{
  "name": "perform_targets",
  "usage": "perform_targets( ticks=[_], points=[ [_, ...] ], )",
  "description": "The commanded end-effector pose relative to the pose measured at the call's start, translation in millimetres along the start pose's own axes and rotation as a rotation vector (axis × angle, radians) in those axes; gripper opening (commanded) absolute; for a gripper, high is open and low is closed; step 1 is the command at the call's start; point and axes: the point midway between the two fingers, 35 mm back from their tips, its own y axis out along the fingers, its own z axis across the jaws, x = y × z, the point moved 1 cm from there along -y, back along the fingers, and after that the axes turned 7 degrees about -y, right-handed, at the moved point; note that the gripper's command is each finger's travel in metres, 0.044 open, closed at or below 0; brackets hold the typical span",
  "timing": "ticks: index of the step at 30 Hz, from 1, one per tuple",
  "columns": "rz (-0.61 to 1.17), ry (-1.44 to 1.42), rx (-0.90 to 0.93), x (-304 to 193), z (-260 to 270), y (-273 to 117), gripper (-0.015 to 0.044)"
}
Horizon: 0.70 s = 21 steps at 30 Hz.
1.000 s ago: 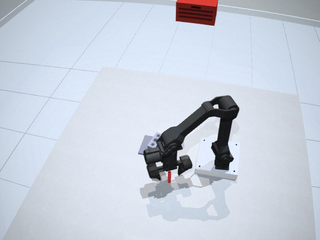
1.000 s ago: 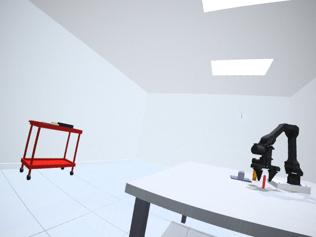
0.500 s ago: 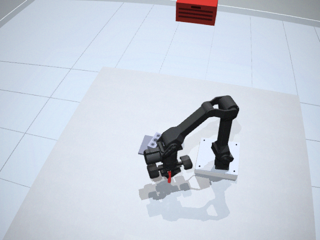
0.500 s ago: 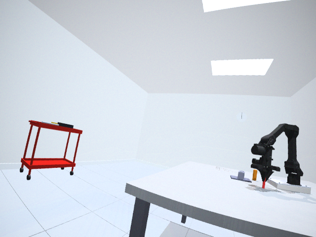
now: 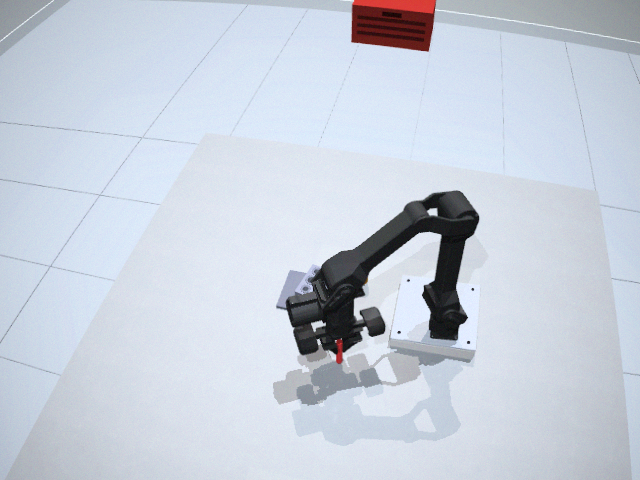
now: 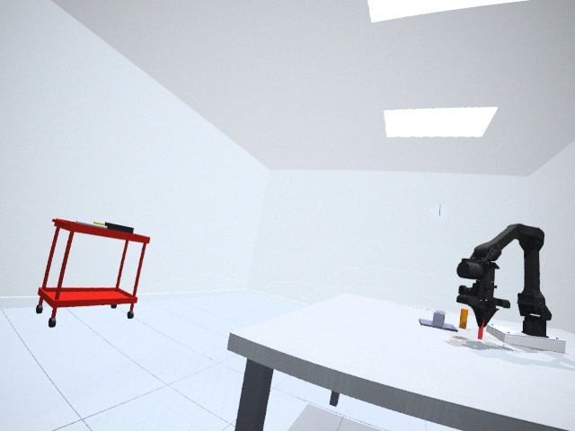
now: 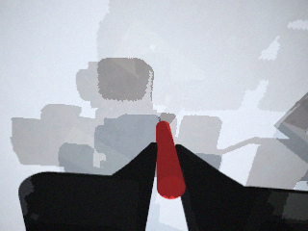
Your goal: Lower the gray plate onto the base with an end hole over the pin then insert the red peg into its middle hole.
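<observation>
One gray plate (image 5: 309,279) (image 6: 438,318) shows holes above the base (image 5: 289,289) (image 6: 449,328) at left, likely for receiving the peg; its pin we cannot see. Further right, we have the hand (image 5: 339,345) (image 6: 482,322) (image 7: 165,148) clamped on the upright red peg (image 5: 339,354) (image 6: 480,332) (image 7: 168,164), gripped high, probably so its lower end remains free for inserting.

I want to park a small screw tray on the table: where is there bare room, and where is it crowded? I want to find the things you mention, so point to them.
The broad stretch between the plate (image 5: 306,285) and the table's left edge in the top view looks bare, as does the strip behind the arm, toward the red chest (image 5: 392,25). It is crowded from the plate past the gripper (image 5: 339,347) to the white mounting block (image 5: 408,315).
</observation>
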Motion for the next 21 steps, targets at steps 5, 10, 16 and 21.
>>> perform_targets(
  ticks=[5, 10, 16, 21],
  points=[
    [-0.005, -0.002, 0.014, 1, 5, -27, 0.0000],
    [-0.005, -0.002, 0.014, 1, 6, -43, 0.0000],
    [-0.005, -0.002, 0.014, 1, 6, -63, 0.0000],
    [0.000, -0.005, 0.003, 2, 6, -61, 0.0000]
  ],
)
